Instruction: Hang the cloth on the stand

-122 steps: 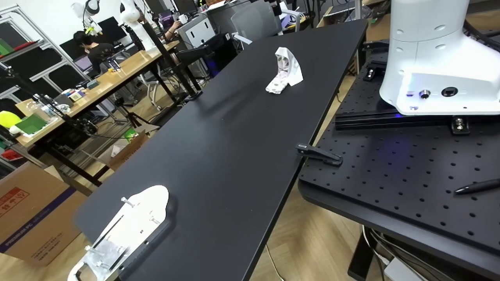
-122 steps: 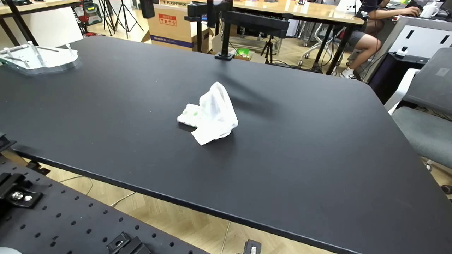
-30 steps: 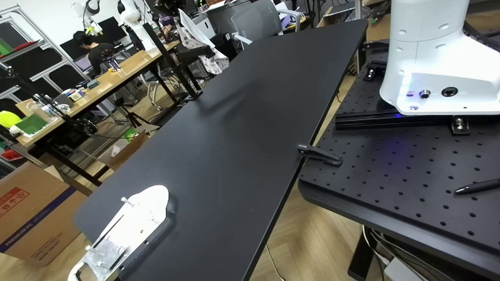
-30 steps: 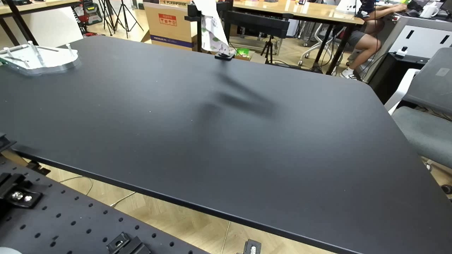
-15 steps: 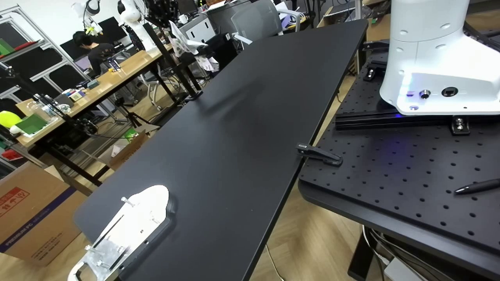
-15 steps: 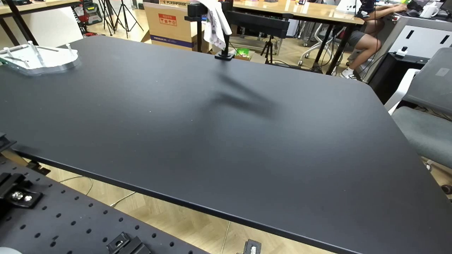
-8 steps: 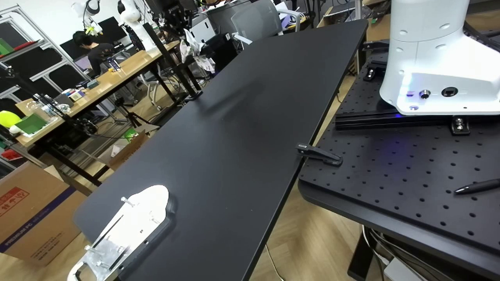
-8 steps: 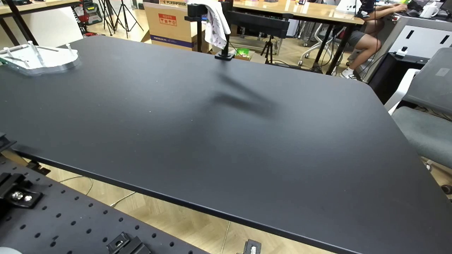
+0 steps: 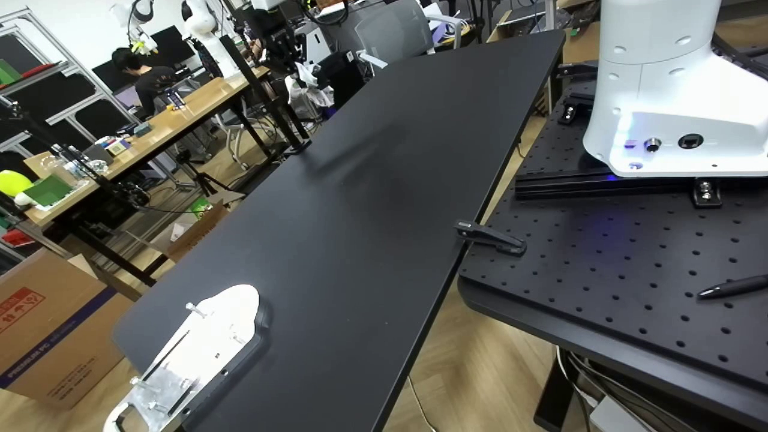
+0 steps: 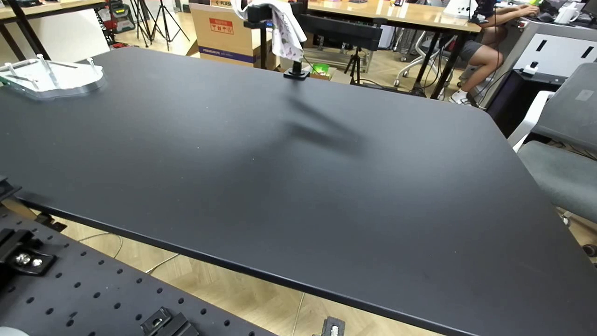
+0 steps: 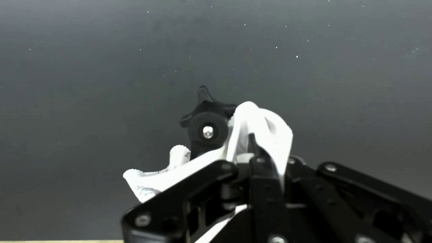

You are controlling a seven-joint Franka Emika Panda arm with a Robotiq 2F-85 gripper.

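Cloth [image 10: 287, 39]: we saw it lying over the upper part of the stand [image 10: 322, 29], one length hanging down, another curving up and out of the top of an exterior view.
Gripper [image 11: 275, 162]: its jaws stood close together, and in the wrist view we found a bunched fold of cloth pinched between them, its bulge standing out beyond the tips.
Cloth feel: we judged the fabric light, thin and limp, with nothing to break; it would fold under a push and might slide over smooth black parts.
Holding place: we favoured a pinch well inside a fold near the upper end, so that the hem would not slip out.
Knob [image 11: 206, 118]: it sat just beside the fold; we reckoned its prongs could snag the fabric.
Table [image 10: 373, 210]: we noted the stand's foot [image 10: 296, 73] at its far edge; cloth released off balance might fall past it.
Open room: we judged the easier way out to run upward and over the table toward the robot base [image 9: 672, 114], the stand's long arm [image 10: 354, 35] and the office chair [image 10: 566, 112] to one side, the pegged white board [image 9: 210, 336] well apart on the other.
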